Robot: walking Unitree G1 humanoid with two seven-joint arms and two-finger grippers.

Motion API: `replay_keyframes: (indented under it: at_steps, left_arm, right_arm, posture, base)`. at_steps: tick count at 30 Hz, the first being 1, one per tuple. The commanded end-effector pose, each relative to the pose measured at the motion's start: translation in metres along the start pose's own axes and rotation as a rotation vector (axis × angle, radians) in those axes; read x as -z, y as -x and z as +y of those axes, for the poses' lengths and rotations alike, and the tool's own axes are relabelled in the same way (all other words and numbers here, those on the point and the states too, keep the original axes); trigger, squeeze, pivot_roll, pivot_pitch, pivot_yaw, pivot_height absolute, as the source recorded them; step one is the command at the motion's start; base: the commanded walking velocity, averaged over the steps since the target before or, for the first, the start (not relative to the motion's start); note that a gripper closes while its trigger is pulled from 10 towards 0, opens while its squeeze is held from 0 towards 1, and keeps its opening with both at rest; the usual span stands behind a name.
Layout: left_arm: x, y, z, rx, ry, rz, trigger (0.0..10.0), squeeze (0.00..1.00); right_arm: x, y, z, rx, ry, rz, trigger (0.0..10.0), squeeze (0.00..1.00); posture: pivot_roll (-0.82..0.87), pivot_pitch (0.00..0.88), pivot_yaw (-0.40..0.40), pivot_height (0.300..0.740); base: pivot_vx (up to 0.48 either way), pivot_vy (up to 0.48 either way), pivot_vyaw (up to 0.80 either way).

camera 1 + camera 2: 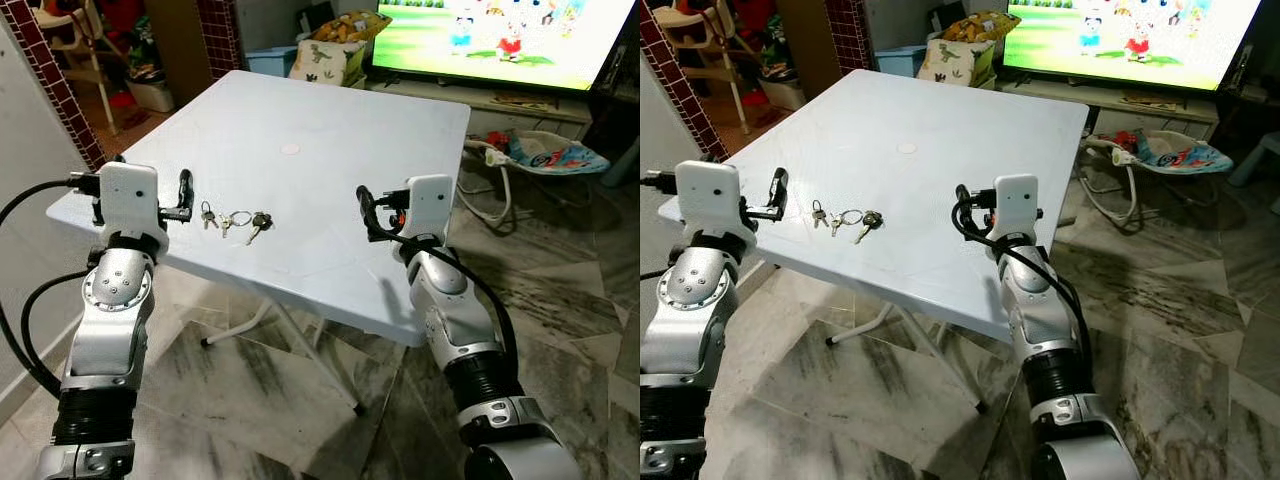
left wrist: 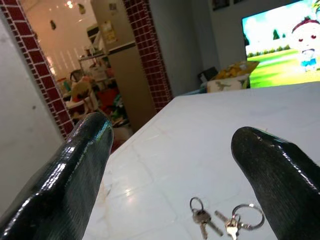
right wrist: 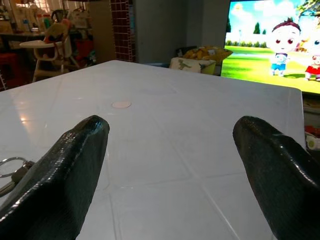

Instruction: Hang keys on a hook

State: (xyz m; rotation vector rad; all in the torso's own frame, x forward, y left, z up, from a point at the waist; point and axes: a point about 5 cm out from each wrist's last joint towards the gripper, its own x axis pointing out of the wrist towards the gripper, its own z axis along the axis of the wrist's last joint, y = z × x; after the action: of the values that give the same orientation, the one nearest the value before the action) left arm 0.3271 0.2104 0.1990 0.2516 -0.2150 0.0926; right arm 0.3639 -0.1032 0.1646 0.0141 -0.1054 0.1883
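- Living rm w/ marble floor (image 1: 250, 400); TV (image 1: 500, 40) on at far right, showing a cartoon; red-brick doorway far left w/ a high chair (image 1: 75, 30) behind it.
- White folding table (image 1: 330, 130) in front of me, tile-pattern top, small round disc (image 1: 290, 149) near its centre.
- Baby bouncer (image 1: 545, 155) on the floor to the right of the table, below the TV stand; cushion w/ dinosaur print (image 1: 325, 60) past the table's far edge.
- My left arm is raised at the table's near-left corner; left gripper (image 1: 184, 196) sits well above the top, fingers (image 2: 75, 170) spread apart, holding nothing.
- My right arm is raised at the table's near edge; right gripper (image 1: 366, 214) low over the top, fingers (image 3: 65, 170) likewise spread wide, nothing between them.
- Keys (image 1: 236, 220) lie flat on the table near its near-left edge, just right of the left gripper and well left of the right gripper: several small keys strung on linked rings, spread in a short row. Untouched by either gripper.
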Motion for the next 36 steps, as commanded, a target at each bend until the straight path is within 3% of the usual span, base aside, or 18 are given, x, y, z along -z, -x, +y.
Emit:
replay_keyframes:
  at_steps: [1,16,25,32,33,36]
  left_arm:
    - [0.002,-0.001,-0.001,-0.002,-0.004,0.006,10.0,0.0]
    - [0.031,0.0,-0.021,0.044,0.055,0.1,10.0,0.0]
    - [0.043,-0.001,-0.029,0.048,0.094,0.151,10.0,0.0]
    - [0.056,0.019,-0.037,0.06,0.115,0.196,10.0,0.0]
    - [0.06,0.038,-0.037,0.048,0.122,0.202,10.0,0.0]
    - [0.063,0.06,-0.035,0.022,0.133,0.221,10.0,0.0]
  right_arm:
    - [-0.007,-0.004,0.0,0.001,0.008,-0.029,10.0,0.0]
    - [-0.004,0.018,-0.028,0.121,0.035,-0.035,10.0,0.0]
    - [-0.007,0.032,-0.03,0.136,0.022,-0.015,10.0,0.0]
    - [-0.001,0.035,-0.03,0.112,0.031,0.012,10.0,0.0]
    - [0.002,0.035,-0.026,0.101,0.021,0.033,10.0,0.0]
    - [0.001,0.038,-0.018,0.073,0.019,0.042,10.0,0.0]
  posture:
    - [0.15,0.0,0.07,0.74]
    - [0.02,0.0,0.087,0.74]
    - [-0.02,0.0,0.067,0.74]
    - [0.03,0.0,0.055,0.74]
    - [0.04,0.0,0.052,0.74]
    - [0.03,0.0,0.051,0.74]
  base:
    - [0.0,0.0,0.0]
    - [0.0,0.0,0.0]
    - [0.0,0.0,-0.18]
    - [0.0,0.0,-0.49]
    - [0.0,0.0,0.0]
    - [0.0,0.0,0.0]
